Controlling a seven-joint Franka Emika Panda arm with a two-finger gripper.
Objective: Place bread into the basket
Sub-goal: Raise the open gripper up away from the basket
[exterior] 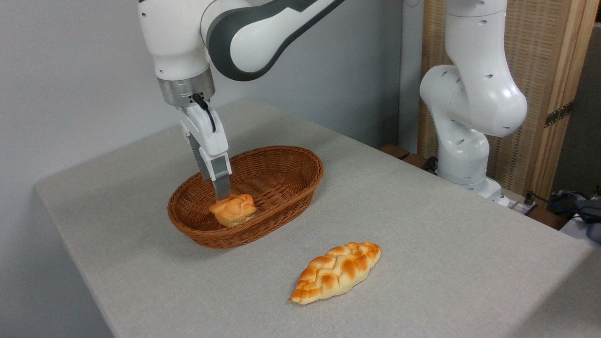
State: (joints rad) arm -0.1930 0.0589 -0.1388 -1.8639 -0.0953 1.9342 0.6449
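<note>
Your gripper (220, 191) hangs inside the basket (286, 162), fingertips just above and behind the bread (233, 210). You see both fingers, parted, but you cannot tell whether the nearer fingertip touches the bun. The bread lies on the basket floor near the front-left wall, knotted top up, roundish with no clear long axis. The basket's long axis runs from front-left to back-right. Your arm comes down from the upper left, wrist near vertical, fingers tilted slightly right. The braided loaf (336, 271) lies apart on the table (446, 244)
</note>
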